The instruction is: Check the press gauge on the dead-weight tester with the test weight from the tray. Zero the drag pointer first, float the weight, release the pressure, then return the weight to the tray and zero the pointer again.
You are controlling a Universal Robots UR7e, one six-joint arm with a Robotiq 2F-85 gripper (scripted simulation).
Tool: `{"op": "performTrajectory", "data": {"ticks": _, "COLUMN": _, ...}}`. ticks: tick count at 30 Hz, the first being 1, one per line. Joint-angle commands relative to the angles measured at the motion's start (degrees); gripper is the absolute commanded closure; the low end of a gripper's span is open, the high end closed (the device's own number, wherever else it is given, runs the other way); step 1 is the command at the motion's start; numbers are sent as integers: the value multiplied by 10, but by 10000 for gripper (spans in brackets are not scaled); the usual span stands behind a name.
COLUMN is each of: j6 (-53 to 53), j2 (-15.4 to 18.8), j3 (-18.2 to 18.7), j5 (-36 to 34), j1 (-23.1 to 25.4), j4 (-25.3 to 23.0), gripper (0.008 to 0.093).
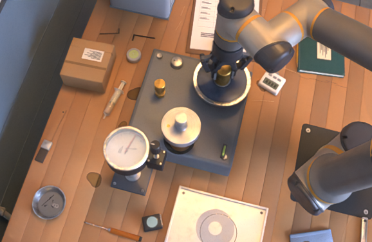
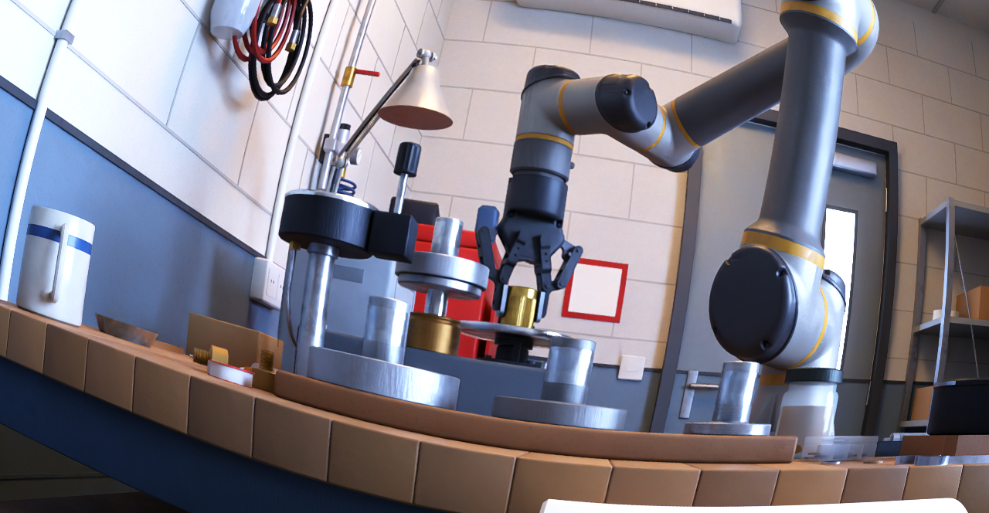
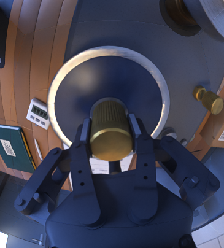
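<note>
A round silver test weight with a central knob sits on the tester's piston, just right of the white-faced press gauge on its post. A black drag-pointer knob stands at the gauge's right side. At the back right of the dark tester base, a knurled brass knob rises from the middle of a silver-rimmed dark handwheel. A smaller brass valve knob stands left of it. My gripper is closed around the knurled brass knob.
The white weight tray with its empty round seat lies at the front edge of the wooden bench. A cardboard box, a syringe and a metal dish lie left; a timer and green book lie right.
</note>
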Motion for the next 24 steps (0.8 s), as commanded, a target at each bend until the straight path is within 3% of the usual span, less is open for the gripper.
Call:
{"op": "performTrajectory", "data": {"ticks": 1, "j6": 0, "j2": 0, "j3": 0, "j5": 0, "j1": 0, "j4": 0, "gripper": 934}}
{"op": "performTrajectory", "data": {"ticks": 24, "j6": -68, "j2": 0, "j3": 0, "j5": 0, "j1": 0, "j4": 0, "gripper": 934}}
